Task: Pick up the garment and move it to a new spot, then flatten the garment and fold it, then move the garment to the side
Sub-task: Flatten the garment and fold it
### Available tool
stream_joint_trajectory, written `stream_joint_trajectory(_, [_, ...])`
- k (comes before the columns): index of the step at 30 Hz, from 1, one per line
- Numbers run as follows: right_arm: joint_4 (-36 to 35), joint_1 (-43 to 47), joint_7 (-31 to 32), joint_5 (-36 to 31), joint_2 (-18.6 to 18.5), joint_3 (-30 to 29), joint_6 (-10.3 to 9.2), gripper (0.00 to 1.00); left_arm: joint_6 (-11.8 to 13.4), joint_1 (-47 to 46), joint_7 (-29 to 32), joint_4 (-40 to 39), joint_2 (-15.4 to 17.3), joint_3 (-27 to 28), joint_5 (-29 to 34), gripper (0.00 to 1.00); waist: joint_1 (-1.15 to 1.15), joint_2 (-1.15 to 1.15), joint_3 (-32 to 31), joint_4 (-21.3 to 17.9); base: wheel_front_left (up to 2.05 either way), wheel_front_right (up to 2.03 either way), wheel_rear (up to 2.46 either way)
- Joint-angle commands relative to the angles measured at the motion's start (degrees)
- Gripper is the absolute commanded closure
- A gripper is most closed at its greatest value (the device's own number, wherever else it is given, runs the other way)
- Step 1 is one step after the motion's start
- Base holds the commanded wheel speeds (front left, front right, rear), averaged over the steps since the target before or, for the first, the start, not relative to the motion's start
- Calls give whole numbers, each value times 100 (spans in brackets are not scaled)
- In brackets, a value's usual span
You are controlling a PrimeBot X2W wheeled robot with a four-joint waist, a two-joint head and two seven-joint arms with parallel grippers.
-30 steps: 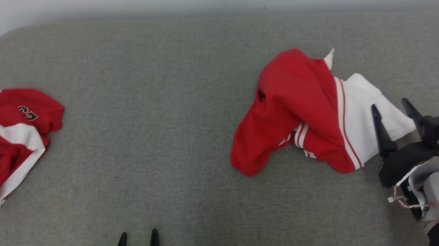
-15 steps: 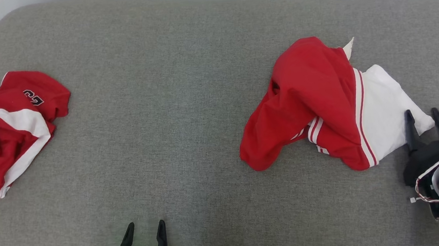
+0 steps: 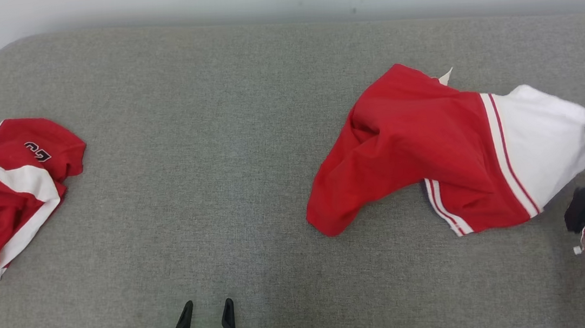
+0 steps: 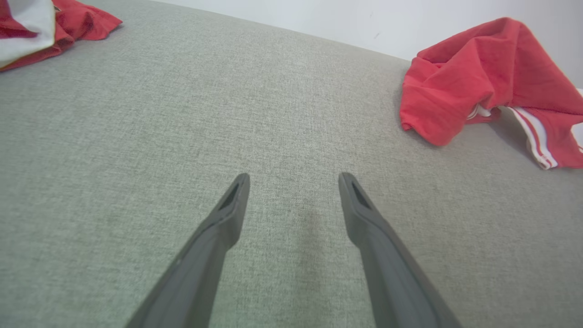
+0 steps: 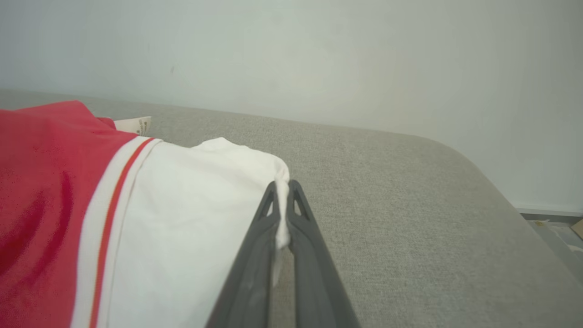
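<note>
Since the right gripper (image 5: 283, 186) is clamped tight on the white corner of the garment (image 3: 433, 154), I'd say the pick-up is only just getting going. Most of the red-and-white cloth lies crumpled on the right side of the grey cushion (image 3: 203, 141), with that one corner looking raised. The left gripper (image 3: 208, 304) hangs spread wide near the front, holding nothing. Moving, flattening, folding and setting aside all look left to do. A second red garment (image 3: 7, 188) sits far left.
</note>
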Motion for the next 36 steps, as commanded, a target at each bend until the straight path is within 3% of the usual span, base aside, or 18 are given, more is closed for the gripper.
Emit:
stream_joint_trajectory(1, [-131, -148, 0, -101, -3, -72, -12, 100, 3, 21, -20, 19, 4, -46, -25, 0, 0, -1, -17, -26, 0, 0, 0])
stream_joint_trajectory(11, [-671, -824, -1, -256, -176, 92, -12, 100, 0, -91, -20, 39, 4, -144, -37, 0, 0, -1, 39, 76, 0, 0, 0])
stream_joint_trajectory(18, [-292, -1238, 0, -491, -364, -2, -12, 100, -1, -163, -20, 60, 5, -255, -62, 0, 0, -1, 196, 190, 0, 0, 0])
stream_joint_trajectory(19, [-59, -1312, 16, -558, -372, -85, -12, 92, -2, -165, -20, 71, 4, -267, -59, 0, 0, -1, 214, 209, 0, 0, 0])
stream_joint_trajectory(20, [138, -1425, 33, -635, -382, -195, -12, 34, -2, -179, -20, 83, 4, -290, -54, 0, 0, -1, 238, 232, 0, 0, 0])
stream_joint_trajectory(21, [257, -1567, 21, -725, -373, -289, -12, 0, -2, -198, -20, 90, 4, -286, -48, 0, 0, -1, 249, 249, 0, 0, 0])
stream_joint_trajectory(24, [473, -1670, -1, -903, -188, -394, -12, 0, -2, -219, -20, 95, 5, -288, -63, 0, 0, -1, 248, 295, 0, 0, 0])
stream_joint_trajectory(29, [234, -1322, -7, -793, 98, -310, -12, 0, -2, -123, -20, 107, 4, -140, -64, 0, 0, -1, 113, 205, 0, 0, 0])
stream_joint_trajectory(36, [-273, -412, 2, -337, 441, 258, -12, 0, 4, -33, -20, 125, 4, -96, -55, 0, 0, -1, -165, -17, 0, 0, 0])
